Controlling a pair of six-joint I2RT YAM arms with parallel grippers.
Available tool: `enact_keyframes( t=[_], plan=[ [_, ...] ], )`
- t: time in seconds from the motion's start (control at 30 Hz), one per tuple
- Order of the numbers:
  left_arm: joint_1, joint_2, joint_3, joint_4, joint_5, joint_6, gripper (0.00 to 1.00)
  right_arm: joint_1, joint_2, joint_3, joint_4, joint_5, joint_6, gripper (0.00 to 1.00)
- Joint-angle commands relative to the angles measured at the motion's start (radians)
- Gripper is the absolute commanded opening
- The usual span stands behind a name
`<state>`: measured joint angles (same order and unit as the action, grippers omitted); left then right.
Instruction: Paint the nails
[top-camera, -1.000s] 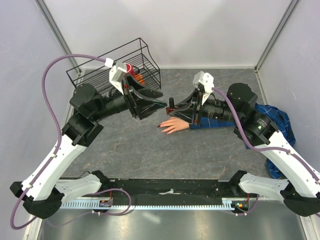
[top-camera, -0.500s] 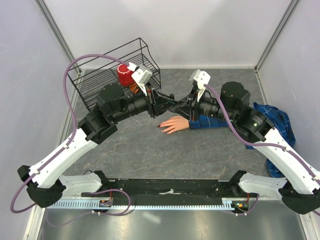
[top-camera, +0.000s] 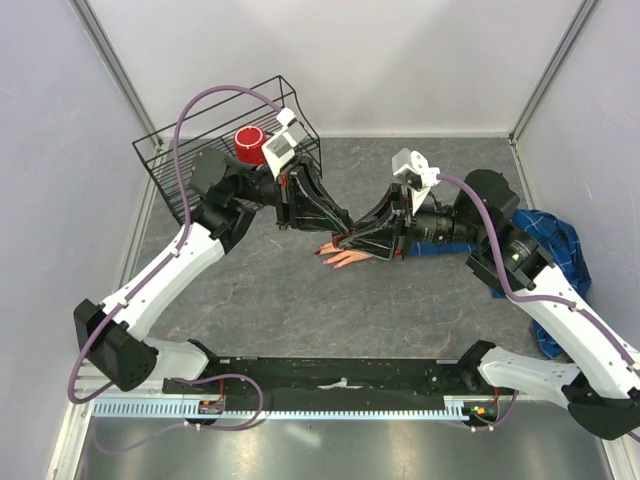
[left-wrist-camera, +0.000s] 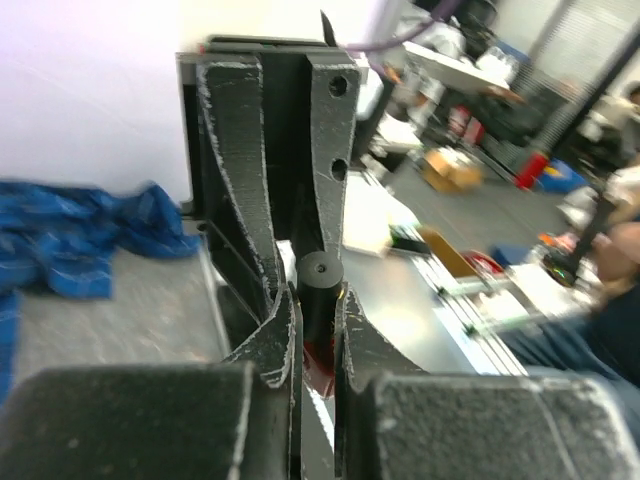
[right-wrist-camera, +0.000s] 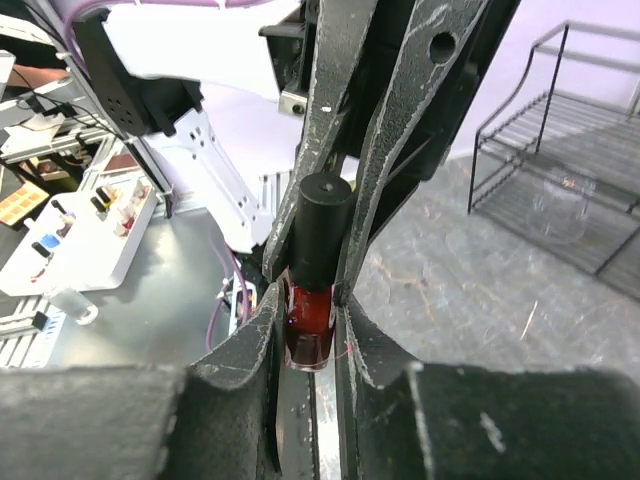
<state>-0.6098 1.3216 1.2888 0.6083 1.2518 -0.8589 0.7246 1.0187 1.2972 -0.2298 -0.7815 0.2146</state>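
Observation:
The peach fake hand (top-camera: 347, 259) lies palm down mid-table, its dark nails (top-camera: 321, 250) pointing left. High above it the two grippers meet tip to tip. My right gripper (top-camera: 354, 241) (right-wrist-camera: 308, 322) is shut on the red glass body of a small polish bottle (right-wrist-camera: 308, 328). My left gripper (top-camera: 339, 231) (left-wrist-camera: 318, 310) is shut on the bottle's black cap (left-wrist-camera: 320, 288) (right-wrist-camera: 320, 230). The bottle stands roughly upright between them. Both arms hide most of the hand and its plaid cuff.
A black wire basket (top-camera: 190, 160) with a red cup (top-camera: 249, 145) stands at the back left, close behind the left arm. Blue plaid cloth (top-camera: 556, 240) lies bunched at the right wall under the right arm.
The left arm moved the last short way to the bottle and its jaws closed on the cap. The right gripper kept hold of the bottle and shifted slightly toward the hand.

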Motion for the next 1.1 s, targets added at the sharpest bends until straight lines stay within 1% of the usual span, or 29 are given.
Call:
enact_keyframes(
  t=[0.0,0.03,0.07,0.1,0.13,0.17,0.2,0.23,0.3,0.33,0.37,0.4,0.43,0.47,0.5,0.53,0.6,0.63,0.73,0.83,0.87,0.9,0.93,1.0,1.03,1.07],
  plan=[
    [0.067,0.056,0.106,-0.366,-0.01,0.101,0.06,0.039,-0.017,0.025,0.078,-0.222,-0.023,0.0],
    [0.067,0.029,0.137,-0.492,-0.119,0.295,0.15,0.039,-0.017,0.04,0.049,-0.187,-0.07,0.0],
    [0.067,0.015,0.161,-0.586,-0.17,0.351,0.34,0.039,-0.009,0.05,-0.015,-0.145,-0.093,0.0],
    [0.067,-0.004,0.179,-0.637,-0.207,0.385,0.43,0.039,-0.005,0.056,-0.041,-0.077,-0.113,0.0],
    [0.067,-0.021,0.184,-0.71,-0.279,0.435,0.5,0.039,0.001,0.071,-0.063,-0.04,-0.132,0.0],
    [0.064,-0.063,0.182,-0.725,-0.307,0.446,0.57,0.039,0.01,0.077,-0.101,-0.01,-0.164,0.0],
    [0.065,-0.087,0.166,-0.728,-0.328,0.454,0.59,0.039,0.015,0.08,-0.114,0.042,-0.173,0.0],
    [0.061,-0.107,0.155,-0.742,-0.394,0.465,0.61,0.039,0.02,0.086,-0.124,0.065,-0.184,0.0],
    [0.061,-0.162,0.132,-0.748,-0.452,0.462,0.72,0.039,0.023,0.088,-0.138,0.114,-0.199,0.0],
    [0.047,-0.179,0.129,-0.758,-0.509,0.457,0.74,0.039,0.023,0.088,-0.144,0.149,-0.201,0.0],
    [0.035,-0.202,0.121,-0.763,-0.55,0.452,0.74,0.039,0.026,0.089,-0.144,0.172,-0.207,0.0],
    [0.0,-0.212,0.116,-0.765,-0.643,0.448,0.73,0.041,0.027,0.091,-0.146,0.192,-0.207,0.0],
    [-0.02,-0.222,0.116,-0.774,-0.688,0.449,0.72,0.039,0.029,0.094,-0.151,0.227,-0.207,0.0],
    [-0.043,-0.225,0.121,-0.782,-0.733,0.454,0.68,0.039,0.032,0.096,-0.152,0.243,-0.208,0.0],
    [-0.091,-0.226,0.125,-0.794,-0.835,0.458,0.65,0.039,0.034,0.102,-0.155,0.257,-0.207,0.0],
    [-0.112,-0.226,0.13,-0.806,-0.883,0.472,0.64,0.038,0.04,0.105,-0.16,0.274,-0.207,0.0],
    [-0.171,-0.211,0.155,-0.846,-0.984,0.491,0.57,0.041,0.043,0.112,-0.163,0.284,-0.207,0.0],
    [-0.185,-0.203,0.161,-0.857,-1.006,0.503,0.54,0.039,0.044,0.113,-0.163,0.294,-0.207,0.0],
    [-0.222,-0.185,0.178,-0.877,-1.048,0.518,0.54,0.039,0.044,0.116,-0.167,0.32,-0.207,0.0],
    [-0.246,-0.167,0.195,-0.898,-1.052,0.521,0.54,0.041,0.041,0.116,-0.172,0.332,-0.207,0.0],
    [-0.258,-0.162,0.196,-0.898,-1.034,0.523,0.51,0.041,0.043,0.117,-0.169,0.334,-0.207,0.0],
    [-0.263,-0.159,0.196,-0.898,-1.023,0.524,0.47,0.041,0.046,0.119,-0.172,0.334,-0.208,0.0],
    [-0.265,-0.151,0.196,-0.9,-1.014,0.524,0.37,0.041,0.046,0.12,-0.174,0.335,-0.207,0.0],
    [-0.265,-0.144,0.198,-0.903,-0.964,0.531,0.21,0.039,0.044,0.123,-0.172,0.33,-0.207,0.0],
    [-0.263,-0.136,0.201,-0.9,-0.935,0.537,0.08,0.041,0.044,0.122,-0.172,0.326,-0.207,0.0],
    [-0.258,-0.133,0.205,-0.895,-0.833,0.543,0.03,0.041,0.041,0.12,-0.172,0.32,-0.233,0.0]
  ],
)
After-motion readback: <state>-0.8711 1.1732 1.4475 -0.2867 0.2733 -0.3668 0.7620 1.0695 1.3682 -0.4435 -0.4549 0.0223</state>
